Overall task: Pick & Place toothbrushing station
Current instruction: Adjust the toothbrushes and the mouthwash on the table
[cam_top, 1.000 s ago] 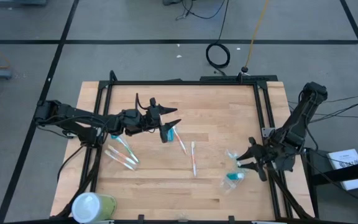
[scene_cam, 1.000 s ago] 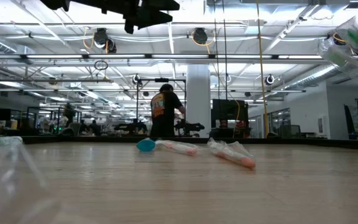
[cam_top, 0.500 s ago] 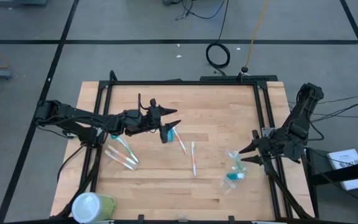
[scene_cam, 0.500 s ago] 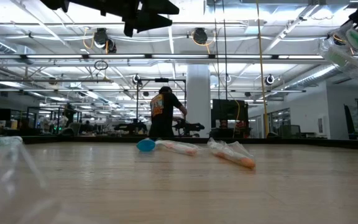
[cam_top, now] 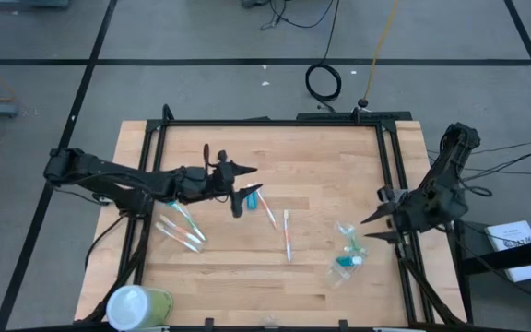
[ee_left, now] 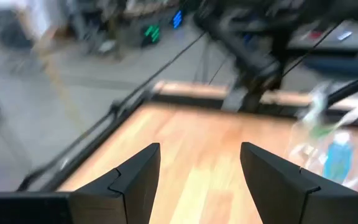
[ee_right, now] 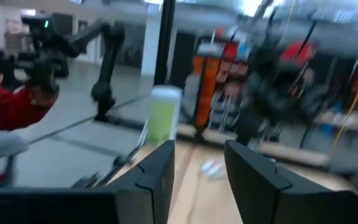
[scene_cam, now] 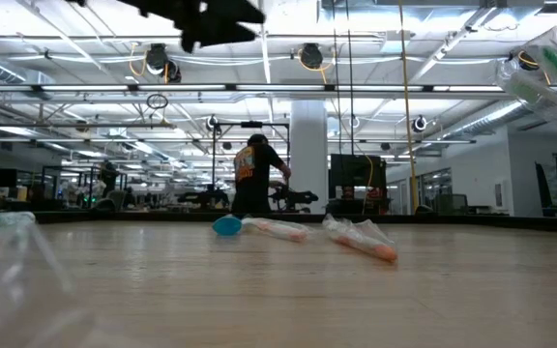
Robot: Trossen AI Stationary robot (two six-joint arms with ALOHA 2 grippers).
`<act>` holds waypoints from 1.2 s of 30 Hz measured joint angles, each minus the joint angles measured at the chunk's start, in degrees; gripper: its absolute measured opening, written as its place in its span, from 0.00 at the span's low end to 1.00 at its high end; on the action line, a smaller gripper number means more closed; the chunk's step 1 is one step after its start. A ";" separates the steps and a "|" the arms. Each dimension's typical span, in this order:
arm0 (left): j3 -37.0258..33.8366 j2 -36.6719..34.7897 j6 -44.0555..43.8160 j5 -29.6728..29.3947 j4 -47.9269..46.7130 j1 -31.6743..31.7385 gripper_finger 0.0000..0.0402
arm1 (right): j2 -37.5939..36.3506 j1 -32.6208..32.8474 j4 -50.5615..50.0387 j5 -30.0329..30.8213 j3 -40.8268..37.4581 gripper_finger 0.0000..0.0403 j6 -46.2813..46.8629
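Toothbrush set lies scattered on wood table (cam_top: 321, 281) — nothing held by either arm.

Layout, high view:
- 2 wrapped toothbrushes w/ orange ends (cam_top: 181, 232), L-centre of table, side by side, near the L arm's forearm.
- thin white toothbrush (cam_top: 287, 233), mid-table, roughly lengthwise; a second thin brush (cam_top: 267, 208) just beside it, tilted.
- clear plastic holder (cam_top: 345, 231) and small teal tube (cam_top: 344, 263), R side of table, close together; can't tell if touching.
- large yellow-green container w/ white top (cam_top: 138, 304) at near L corner, well apart from the rest.

Low view: teal cap (scene_cam: 226, 225), a wrapped brush (scene_cam: 277, 229) and a wrapper w/ orange tip (scene_cam: 361, 239) lie flat on the tabletop. Person in dark shirt (scene_cam: 256, 177) stands in room behind the table.

L gripper (cam_top: 244, 185): above table centre-left, arm stretched in from L edge. L wrist view shows its fingers (ee_left: 135, 174) spread wide w/ bare wood between them — empty. Teal tube (ee_left: 336, 157) and clear wrap visible farther off in that view.

R gripper (cam_top: 373, 227): at R edge of table, just beside the clear holder, tips not touching it as far as I can tell. R wrist view shows fingers (ee_right: 151, 174) parted w/ a moderate gap, nothing between. Yellow-green container (ee_right: 162, 116) visible across the table in that view; view blurred.
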 joint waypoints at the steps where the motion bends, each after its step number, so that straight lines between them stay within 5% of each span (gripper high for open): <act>1: 0.00 -1.08 -2.41 -2.43 -3.63 -0.71 0.57 | 0.02 0.02 2.08 0.68 0.00 0.33 -2.96; 4: 0.00 -4.30 -14.58 -6.82 -16.62 -2.70 0.57 | -0.02 -0.01 5.16 3.01 0.00 0.33 -9.65; 8: 0.00 -6.68 -35.59 -4.87 -36.57 -5.43 0.57 | 0.04 -0.46 6.09 4.24 0.00 0.33 -14.28; 13: -0.02 -5.87 -63.72 0.83 -61.21 -9.13 0.57 | 0.14 -1.12 5.71 4.17 0.00 0.33 -14.81; 16: -0.04 -4.27 -75.37 9.55 -70.54 -11.33 0.57 | 0.31 -1.27 6.44 4.04 -1.02 0.33 -16.09; 22: -0.07 1.18 -86.80 29.65 -84.36 -16.16 0.57 | 0.33 -1.27 13.43 4.00 -5.66 0.33 -18.68; 31: -0.91 9.04 -94.61 32.51 -84.82 -18.82 0.57 | 0.33 -1.25 31.05 3.92 -11.93 0.33 -26.67; 36: -4.73 13.74 -96.29 33.51 -81.85 -18.74 0.57 | 0.35 -1.25 31.95 3.82 -12.44 0.33 -27.26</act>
